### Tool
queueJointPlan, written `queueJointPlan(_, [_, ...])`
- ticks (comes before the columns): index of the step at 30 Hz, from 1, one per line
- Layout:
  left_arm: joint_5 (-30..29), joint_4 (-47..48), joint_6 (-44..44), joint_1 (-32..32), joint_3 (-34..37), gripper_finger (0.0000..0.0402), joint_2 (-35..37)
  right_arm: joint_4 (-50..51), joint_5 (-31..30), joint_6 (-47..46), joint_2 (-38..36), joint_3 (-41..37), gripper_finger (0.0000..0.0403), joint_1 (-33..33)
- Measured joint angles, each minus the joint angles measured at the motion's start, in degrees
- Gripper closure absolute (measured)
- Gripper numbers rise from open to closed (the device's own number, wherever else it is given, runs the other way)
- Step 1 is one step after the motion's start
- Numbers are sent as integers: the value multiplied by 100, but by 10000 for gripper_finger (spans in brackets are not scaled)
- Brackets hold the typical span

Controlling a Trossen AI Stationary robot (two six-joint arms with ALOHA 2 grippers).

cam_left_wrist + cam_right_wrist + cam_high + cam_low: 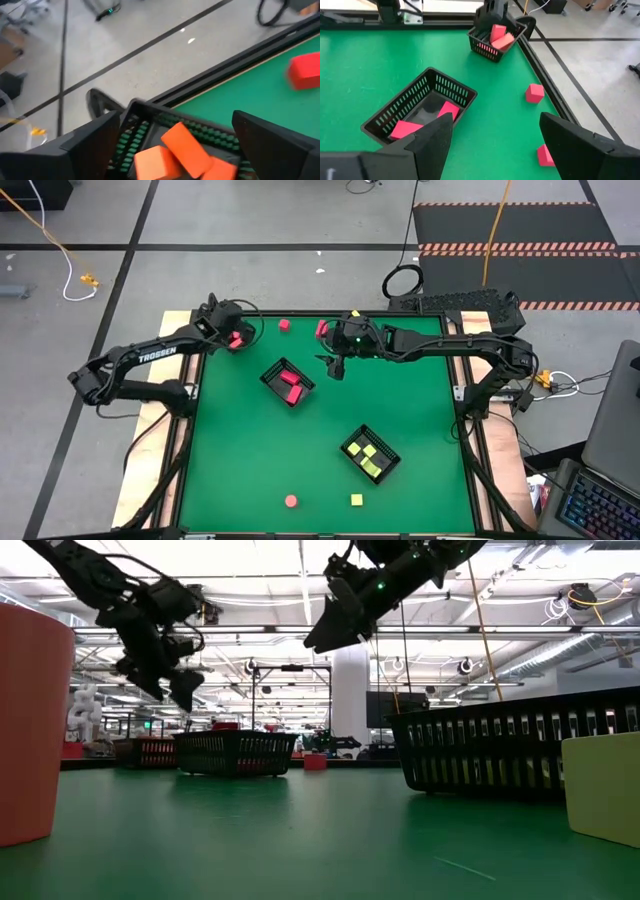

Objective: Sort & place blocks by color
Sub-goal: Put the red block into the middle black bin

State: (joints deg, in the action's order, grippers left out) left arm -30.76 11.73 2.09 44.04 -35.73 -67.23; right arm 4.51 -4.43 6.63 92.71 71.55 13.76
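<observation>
Currently, the left gripper (232, 330) is held above a small black tray (496, 41) at the far left corner of the green table (250, 450); its jaws are spread wide and nothing is held between them, while several red blocks (186, 146) are seen lying in that tray just under the fingers. The right gripper (335, 365) is raised above the table, just beside the far end of the middle tray (287, 383), with its jaws only partly open and empty. Inside the middle tray, red blocks (291, 386) are lying flat on the bottom. One red cube (284, 325) is found on the table between the corner tray and the right gripper, and another red block (322, 329) lies close to the right arm. Nearer than the middle tray, a third tray (371, 454) with yellow blocks (368, 457) is placed. Beyond it, toward the near edge, a round red block (291, 501) and a yellow cube (356, 500) are resting on the table, well apart from each other.
</observation>
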Motion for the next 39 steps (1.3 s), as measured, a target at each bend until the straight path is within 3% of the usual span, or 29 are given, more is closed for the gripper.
queueJointPlan(3, [424, -20, -16, -119, 0, 13, 312, 92, 0, 0, 0, 0, 112, 0])
queueJointPlan(12, [2410, -463, 6, -469, 0, 12, 1190, 215, -4, -228, 54, 0, 112, 502])
queueJointPlan(19, [3194, -866, 0, -517, 0, 12, 1332, 904, -8, -297, 396, 420, 112, 853])
queueJointPlan(31, [3328, -1142, 7, -453, 0, 11, 1329, 2526, -44, -1473, 2341, 2909, 112, 1317])
queueJointPlan(39, [3328, -910, -26, -447, 0, 11, 1327, 2801, -50, -2130, 3208, 3421, 112, 1589])
